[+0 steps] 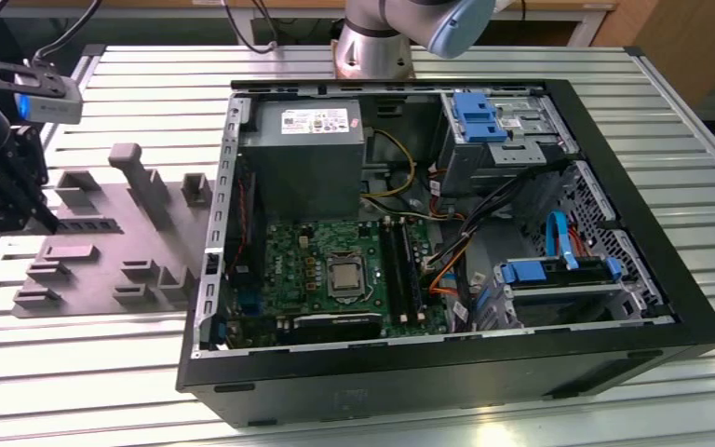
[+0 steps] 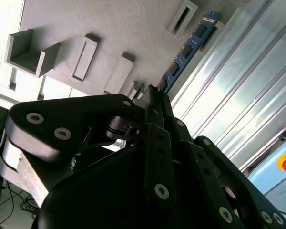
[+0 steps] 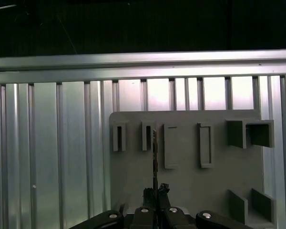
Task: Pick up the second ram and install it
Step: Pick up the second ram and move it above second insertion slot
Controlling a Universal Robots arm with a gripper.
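In the exterior view, hangs with the jaws at the edge of the slatted counter [image 1: 146,65] on the exterior view's left, over the end of a grey holder plate [image 1: 122,251] and below a wrist camera [image 1: 37,93]. Holds the jaws almost closed. Leaves an open computer case [image 1: 457,382] just beside the plate, toward the exterior view's right, with the green motherboard [image 1: 290,270] flat inside and black memory slots [image 1: 395,265] beside the processor socket [image 1: 345,277]. In the second wrist view, pinches one end of the second ram [image 2: 188,50] with the jaws closed tight onto it, with the stick stretched away from the fingertips [image 2: 154,102] along the border between plate and counter slats. In the first wrist view, meets the second ram [image 3: 155,152] edge-on as a thin dark line, clamped between the closed jaws, over the plate and just beside a raised slot block [image 3: 148,136]. Holds the ram clear above the plate.
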